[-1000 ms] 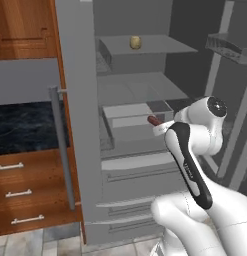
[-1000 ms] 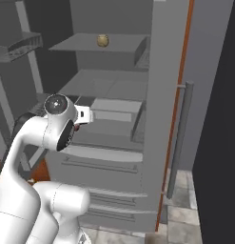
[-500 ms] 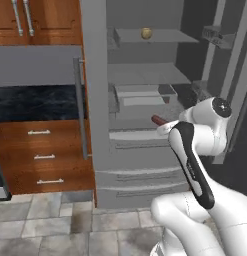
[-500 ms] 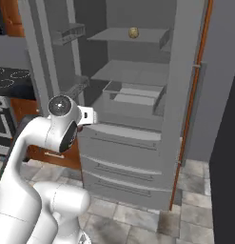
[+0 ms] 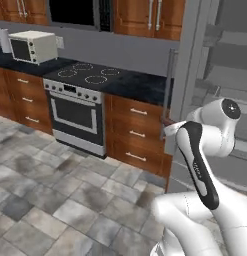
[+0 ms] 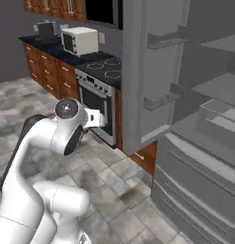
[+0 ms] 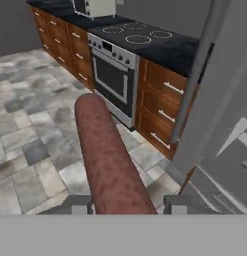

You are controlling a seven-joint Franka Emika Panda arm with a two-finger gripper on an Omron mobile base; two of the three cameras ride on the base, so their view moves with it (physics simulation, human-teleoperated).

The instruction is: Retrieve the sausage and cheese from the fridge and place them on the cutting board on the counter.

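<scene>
Your claw (image 7: 126,206) is closed partway on one end of the dark reddish-brown cylindrical sausage (image 7: 108,155), probably light, firm and slightly slick, so keep it level.

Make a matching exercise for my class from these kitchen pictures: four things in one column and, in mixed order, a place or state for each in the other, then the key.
Things
1. sausage
2. toaster oven
3. stove
4. fridge door

Places or states
A. stands open
B. between wooden cabinets, under the black cooktop
C. on the counter, left of the cooktop
D. held in the gripper

Pairs: 1-D, 2-C, 3-B, 4-A
</scene>
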